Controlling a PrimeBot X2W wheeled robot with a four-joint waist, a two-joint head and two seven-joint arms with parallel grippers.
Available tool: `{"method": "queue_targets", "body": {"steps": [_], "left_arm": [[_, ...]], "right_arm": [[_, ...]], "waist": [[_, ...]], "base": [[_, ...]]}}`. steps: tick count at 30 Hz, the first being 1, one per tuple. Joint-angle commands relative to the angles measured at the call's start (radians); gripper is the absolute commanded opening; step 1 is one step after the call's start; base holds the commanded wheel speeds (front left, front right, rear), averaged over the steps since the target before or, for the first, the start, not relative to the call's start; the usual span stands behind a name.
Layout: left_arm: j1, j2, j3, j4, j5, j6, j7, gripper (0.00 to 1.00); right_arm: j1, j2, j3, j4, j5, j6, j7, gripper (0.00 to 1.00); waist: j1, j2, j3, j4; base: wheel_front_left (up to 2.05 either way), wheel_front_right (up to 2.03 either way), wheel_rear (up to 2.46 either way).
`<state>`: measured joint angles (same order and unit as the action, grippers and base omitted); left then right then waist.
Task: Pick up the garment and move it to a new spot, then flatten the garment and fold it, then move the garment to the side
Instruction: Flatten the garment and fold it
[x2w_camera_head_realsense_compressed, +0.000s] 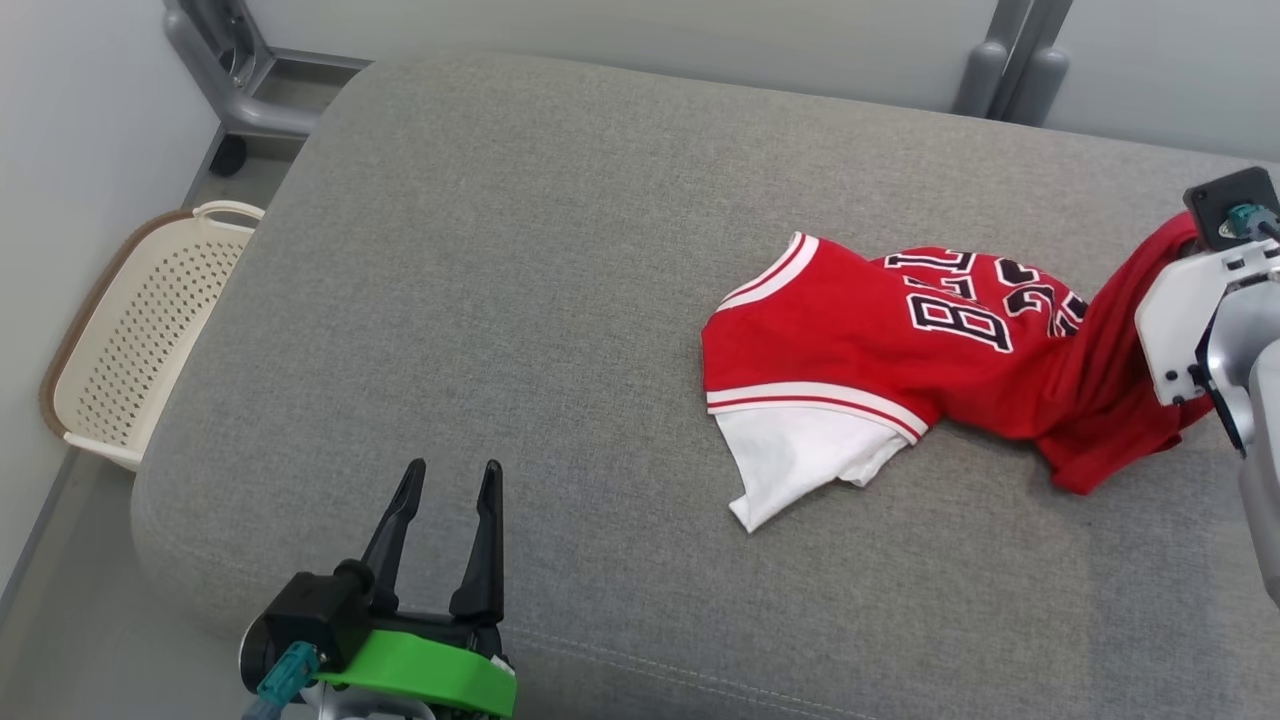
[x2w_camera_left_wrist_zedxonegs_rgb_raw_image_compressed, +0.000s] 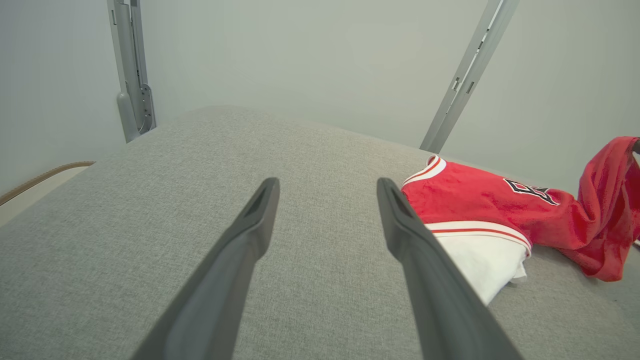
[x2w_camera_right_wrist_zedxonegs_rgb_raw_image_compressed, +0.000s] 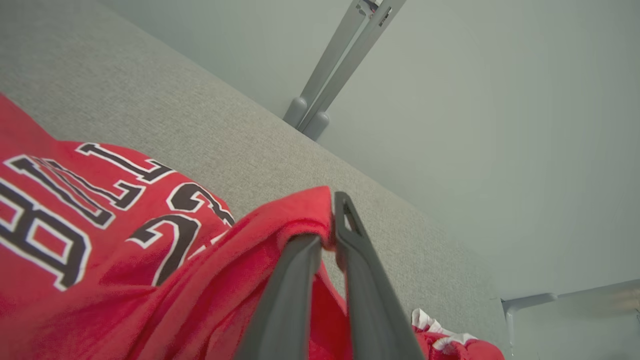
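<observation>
Red basketball jersey (x2w_camera_head_realsense_compressed: 880, 340) with black-and-white lettering and white trim, lying crumpled on the right half of a grey upholstered cushion (x2w_camera_head_realsense_compressed: 500, 250). Its long axis runs roughly left to right across the head view. A white panel points toward the near left, and the red far end rises off the cushion at the right edge.

The right gripper (x2w_camera_right_wrist_zedxonegs_rgb_raw_image_compressed: 327, 225) holds that raised end. In the right wrist view its two dark fingers stand almost together with a fold of red cloth pinched near the tips. A thin gap between them makes it hard to judge how firm the pinch is.

The left gripper (x2w_camera_head_realsense_compressed: 453, 470) hovers over bare cushion at the near left, fingers spread wide and holding nothing. The jersey lies ahead and to its right, well apart, so the right arm is plainly the nearer one.

A cream perforated laundry basket (x2w_camera_head_realsense_compressed: 140, 340) sits on the floor beside the cushion's left edge.
</observation>
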<state>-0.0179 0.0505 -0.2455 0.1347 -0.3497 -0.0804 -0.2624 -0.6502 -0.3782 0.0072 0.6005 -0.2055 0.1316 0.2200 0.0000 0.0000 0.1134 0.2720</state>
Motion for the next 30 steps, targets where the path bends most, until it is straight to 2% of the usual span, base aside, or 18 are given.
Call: {"method": "queue_targets", "body": {"steps": [1,5,9,14,21,26,30], "left_arm": [[-0.014,0.001,-0.001,-0.002,-0.004,-0.001,-0.003,1.00],[-0.019,0.001,0.004,-0.003,-0.005,0.008,-0.003,1.00],[-0.006,0.001,0.018,-0.004,-0.005,0.014,-0.003,1.00],[0.002,0.001,0.024,-0.008,-0.004,0.016,-0.003,1.00],[0.006,0.001,0.026,-0.010,-0.005,0.017,-0.003,1.00],[-0.007,0.001,0.022,-0.010,-0.008,0.017,-0.003,1.00],[-0.019,0.001,0.019,-0.010,-0.008,0.018,-0.003,1.00]], "right_arm": [[-0.008,0.001,-0.005,0.033,-0.001,-0.002,0.010,1.00],[0.019,0.000,-0.022,0.092,0.020,-0.002,0.029,1.00],[0.070,-0.002,-0.045,0.085,0.037,-0.002,0.040,1.00],[0.140,0.023,-0.050,0.016,0.076,-0.002,0.024,1.00],[0.306,0.086,-0.006,-0.202,0.147,-0.002,0.035,1.00],[0.420,0.147,0.005,-0.322,0.135,-0.002,0.028,1.00],[0.473,0.214,-0.014,-0.352,0.087,-0.002,-0.005,1.00]], "waist": [[0.0000,0.0000,0.018,0.017],[0.0000,0.0000,0.019,0.016],[0.0000,0.0000,0.005,-0.004],[0.0000,0.0000,-0.007,-0.035],[0.0000,0.0000,-0.017,-0.094],[0.0000,0.0000,-0.015,-0.118],[0.0000,0.0000,-0.007,-0.121]], "base": [[0.00,0.00,0.00],[0.00,0.00,0.00],[0.00,0.00,0.00],[0.00,0.00,0.00],[0.00,0.00,0.00],[0.00,0.00,0.00],[0.00,0.00,0.00]]}}
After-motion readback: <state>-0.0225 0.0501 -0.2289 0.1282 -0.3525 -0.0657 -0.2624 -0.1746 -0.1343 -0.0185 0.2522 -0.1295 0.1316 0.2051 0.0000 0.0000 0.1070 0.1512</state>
